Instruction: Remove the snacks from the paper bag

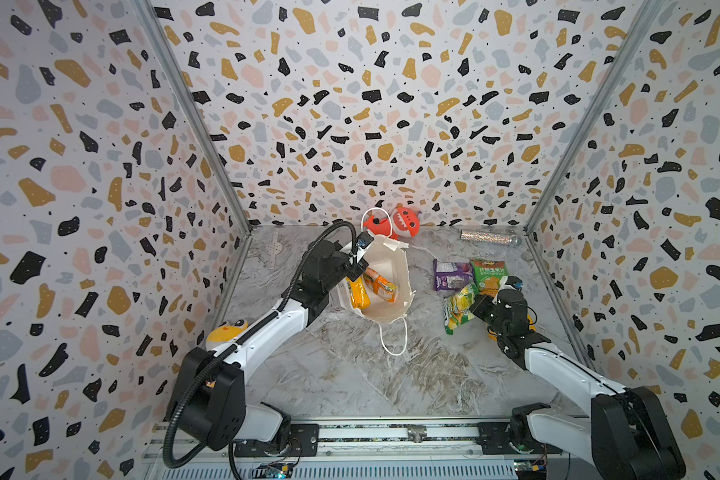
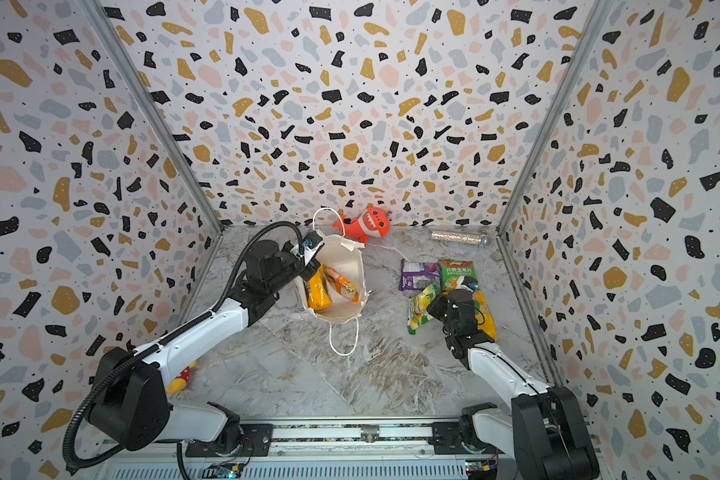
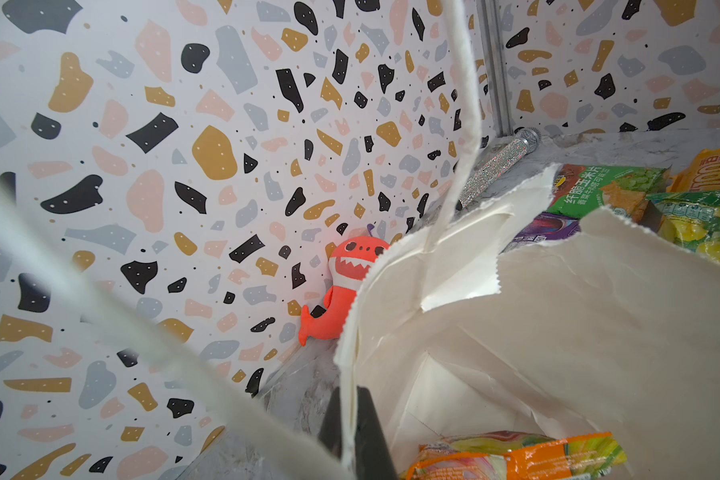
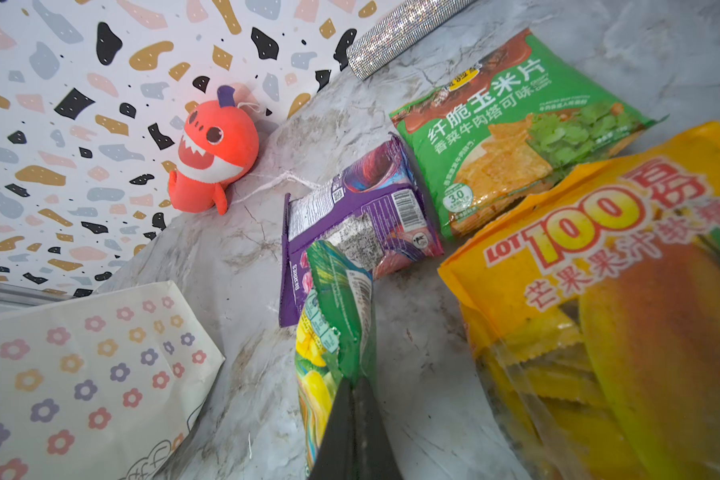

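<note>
The white paper bag [image 1: 387,309] [image 2: 344,309] stands open mid-table. My left gripper [image 1: 360,266] [image 3: 352,395] is shut on the bag's rim, one finger inside and one outside. An orange-yellow packet [image 1: 357,293] and an orange packet [image 1: 380,282] [image 3: 516,455] lie inside the bag. To its right, a purple packet [image 1: 451,274] [image 4: 350,216], a green packet [image 1: 489,272] [image 4: 508,124] and an orange-yellow mango packet [image 4: 599,291] lie on the table. My right gripper [image 1: 476,305] [image 4: 354,382] is shut on the edge of the green-yellow packet [image 1: 458,307] [image 4: 333,324].
A red-orange shark plush [image 1: 404,222] leans on the back wall behind the bag. A glittery silver tube [image 1: 489,237] lies at the back right. A yellow plush [image 1: 227,330] sits under my left arm. The bag's cord handle [image 1: 393,340] trails forward. Patterned walls close three sides.
</note>
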`<move>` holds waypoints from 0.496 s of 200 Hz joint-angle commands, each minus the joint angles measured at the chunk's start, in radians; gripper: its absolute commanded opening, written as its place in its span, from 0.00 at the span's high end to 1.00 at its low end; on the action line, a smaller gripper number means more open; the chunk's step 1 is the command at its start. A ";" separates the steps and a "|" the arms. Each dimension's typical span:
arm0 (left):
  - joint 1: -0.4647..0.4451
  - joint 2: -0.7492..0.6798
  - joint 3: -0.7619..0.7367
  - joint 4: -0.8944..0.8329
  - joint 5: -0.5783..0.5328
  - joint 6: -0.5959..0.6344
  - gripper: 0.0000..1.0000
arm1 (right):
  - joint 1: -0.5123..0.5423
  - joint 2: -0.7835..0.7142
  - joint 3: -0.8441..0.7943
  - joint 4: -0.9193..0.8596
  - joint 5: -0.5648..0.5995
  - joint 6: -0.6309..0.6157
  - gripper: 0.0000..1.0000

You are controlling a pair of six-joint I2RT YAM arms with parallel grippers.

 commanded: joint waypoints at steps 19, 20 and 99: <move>-0.004 -0.009 0.018 0.098 0.022 0.007 1.00 | -0.005 0.014 0.038 0.000 -0.017 -0.043 1.00; -0.004 -0.008 0.018 0.099 0.022 0.007 1.00 | -0.005 0.014 0.038 0.000 -0.018 -0.044 1.00; -0.003 -0.015 0.018 0.093 0.035 0.012 1.00 | -0.028 0.048 0.068 -0.004 -0.064 -0.063 0.77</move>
